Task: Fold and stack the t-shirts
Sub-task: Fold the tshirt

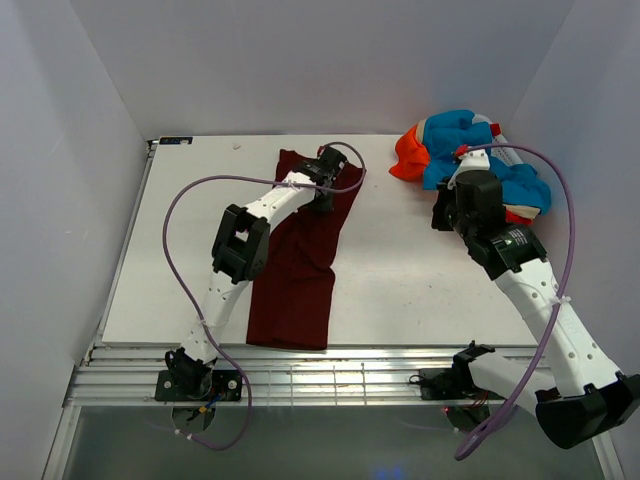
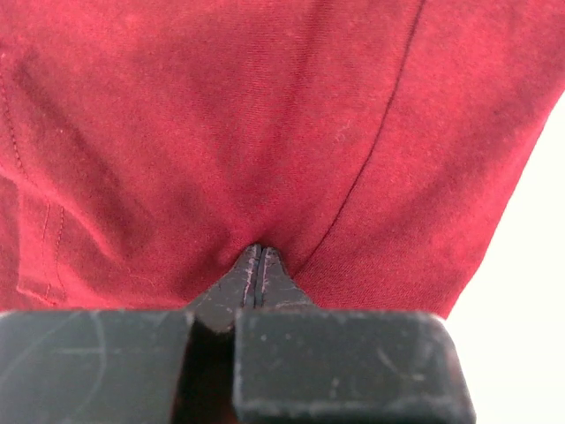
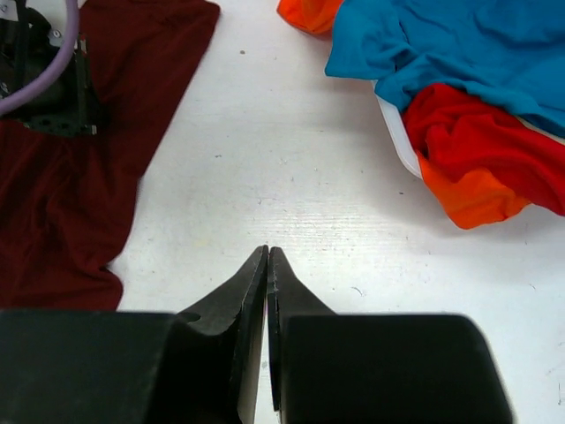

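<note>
**Maroon shirt pinched at its far end; right claw shut over bare desk**

Closest to the arm bases, the near hem of the maroon t-shirt [image 1: 300,270] is seen almost at the near edge of the desk [image 1: 400,270]. The shirt is laid out as a long, narrow strip running away toward the far side. Its left margin is partly covered by the left arm [image 1: 240,245] in the top view, so the outline there cannot be followed.

Further along, at the far end of that strip, the left claw [image 2: 256,258] is found with its fingers pressed together. The maroon cloth is puckered around the tips and is pinched there. The left wrist view is filled almost wholly by cloth, and only a sliver of desk is shown at the right.

To the right, the right claw [image 3: 267,258] is held over bare desk between the maroon shirt and the heap. Its fingers are closed against each other and nothing is gripped.

In the far right corner, a crumpled heap of t-shirts [image 1: 465,140] is seen, turquoise and orange-red folds tangled together. Part of it is masked by the right arm, and the number of shirts cannot be made out. A white edge under the heap cannot be identified.
</note>
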